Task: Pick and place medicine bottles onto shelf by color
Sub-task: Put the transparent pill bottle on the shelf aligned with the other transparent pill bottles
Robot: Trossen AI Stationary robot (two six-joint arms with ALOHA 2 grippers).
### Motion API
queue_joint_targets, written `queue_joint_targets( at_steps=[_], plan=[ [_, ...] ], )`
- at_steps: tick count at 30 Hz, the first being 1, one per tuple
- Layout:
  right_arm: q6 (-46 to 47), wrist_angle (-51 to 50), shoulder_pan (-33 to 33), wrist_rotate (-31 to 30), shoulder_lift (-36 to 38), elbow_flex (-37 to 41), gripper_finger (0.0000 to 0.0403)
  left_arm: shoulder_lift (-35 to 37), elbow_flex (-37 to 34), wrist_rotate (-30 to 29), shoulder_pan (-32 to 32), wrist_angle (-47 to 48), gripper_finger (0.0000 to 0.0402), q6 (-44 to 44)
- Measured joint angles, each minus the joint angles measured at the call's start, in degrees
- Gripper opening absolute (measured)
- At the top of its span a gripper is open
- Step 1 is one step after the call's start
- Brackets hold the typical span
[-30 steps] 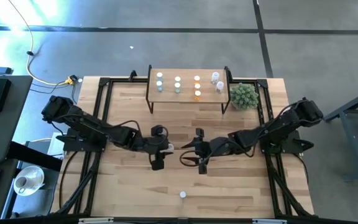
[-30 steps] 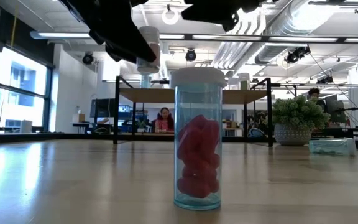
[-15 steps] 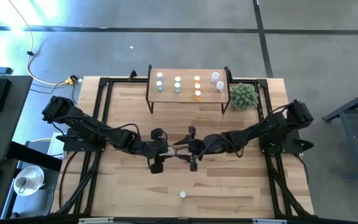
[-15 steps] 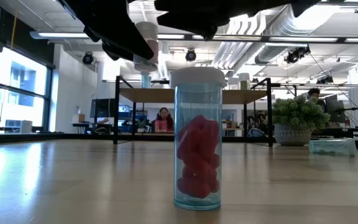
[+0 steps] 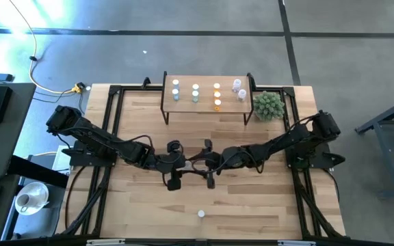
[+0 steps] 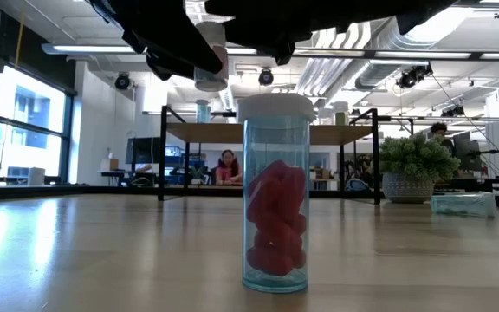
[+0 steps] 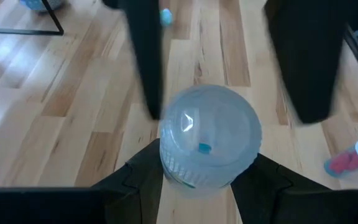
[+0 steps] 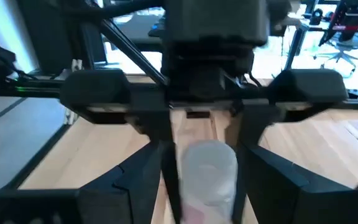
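Over bare plank tabletop (image 5: 252, 198), mid-air handover: left gripper (image 5: 179, 163) clamped on a white-capped bottle (image 7: 209, 144), right gripper (image 5: 204, 162) spread wide, straddling the same bottle without pinching. Risks a drop by releasing before closing, or clashing fingers. Plenty of open room; shelf (image 5: 204, 111) well apart behind, plant (image 5: 268, 104) at its right end.

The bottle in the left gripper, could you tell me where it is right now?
In the high view the bottle is mid-table, held above the planks by the left gripper, with the right gripper open around it.
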State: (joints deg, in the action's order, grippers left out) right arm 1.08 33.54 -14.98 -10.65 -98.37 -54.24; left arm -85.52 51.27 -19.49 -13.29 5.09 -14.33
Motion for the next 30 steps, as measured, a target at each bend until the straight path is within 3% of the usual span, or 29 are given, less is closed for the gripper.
queue_joint_targets(
  at_steps=[14,30],
  plan=[
    [1.5,-2.0,1.1,0.3,0.0,0.0,0.0197,0.0,0.0,-2.8,0.0,-2.4,0.0149,0.6],
    [2.9,-2.4,1.2,1.6,0.1,0.0,0.0135,0.0,0.0,-2.8,0.0,-3.0,0.0157,0.3]
  ],
)
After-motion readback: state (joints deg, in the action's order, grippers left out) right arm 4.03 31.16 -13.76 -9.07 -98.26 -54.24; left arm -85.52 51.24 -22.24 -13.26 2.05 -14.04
